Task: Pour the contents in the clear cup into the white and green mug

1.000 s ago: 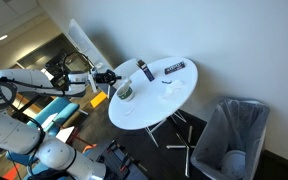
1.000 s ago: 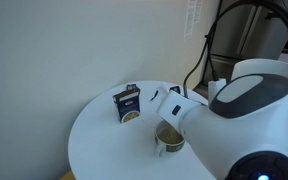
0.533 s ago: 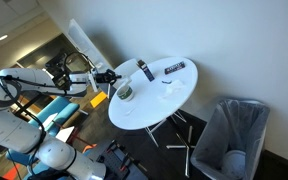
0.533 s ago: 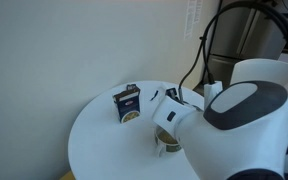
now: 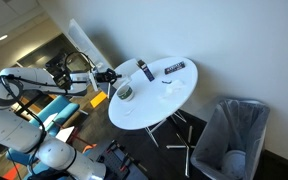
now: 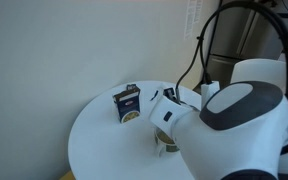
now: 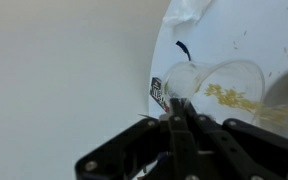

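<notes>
Gripping the clear cup point(image 7: 216, 82) by its rim between closed fingers point(image 7: 177, 128), yellowish grains lying inside. Standing on the round white table point(image 5: 169, 95), near its edge: white and green mug point(image 5: 125, 92).

Arm housing point(image 6: 234, 120): displaced leftward over the table point(image 6: 94, 140) in an exterior view since a second ago. White and green mug point(image 6: 165, 147): further covered there, only part left exposed.

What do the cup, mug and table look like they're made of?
The cup looks like clear plastic: yellowish bits show through its wall. The mug seems glazed ceramic, pale outside. The table top is smooth white, maybe laminate.
</notes>
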